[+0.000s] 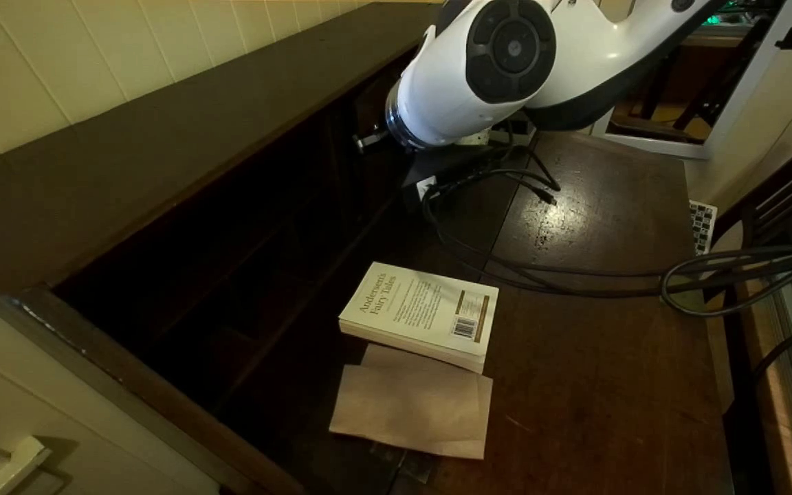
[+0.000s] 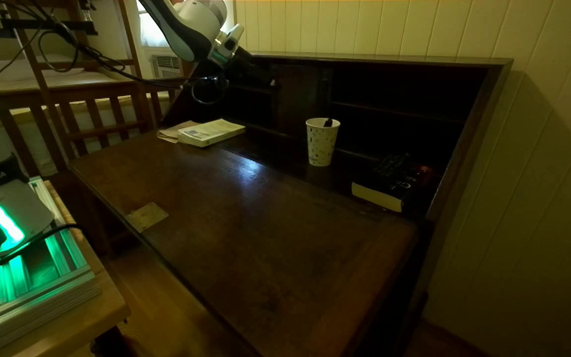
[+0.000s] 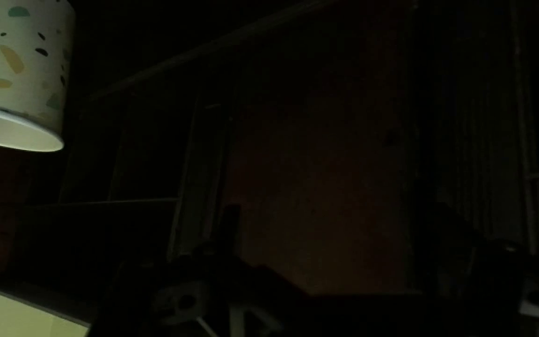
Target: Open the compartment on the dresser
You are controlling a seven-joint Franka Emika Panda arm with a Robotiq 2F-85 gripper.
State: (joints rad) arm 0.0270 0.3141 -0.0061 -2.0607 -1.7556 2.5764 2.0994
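The dark brown dresser has a glossy flat top that shows in both exterior views (image 1: 602, 357) (image 2: 236, 218). A raised row of cubbyholes runs along its back. The closed flat panel of a compartment (image 2: 301, 94) stands in the middle of that row. It also shows, very dark, in the wrist view (image 3: 321, 182), where the picture stands upside down. My gripper (image 3: 337, 207) is open and empty, its fingers apart in front of the panel's two sides. In an exterior view the gripper (image 2: 261, 74) is beside the panel. Contact cannot be told in the dark.
A patterned paper cup (image 2: 321, 144) stands before the cubbyholes and shows in the wrist view (image 3: 17, 70). A dark thick book (image 2: 389, 186) lies near one end. A pale book (image 1: 423, 309) and brown paper (image 1: 413, 409) lie near the other. Cables (image 1: 575, 275) hang across the top.
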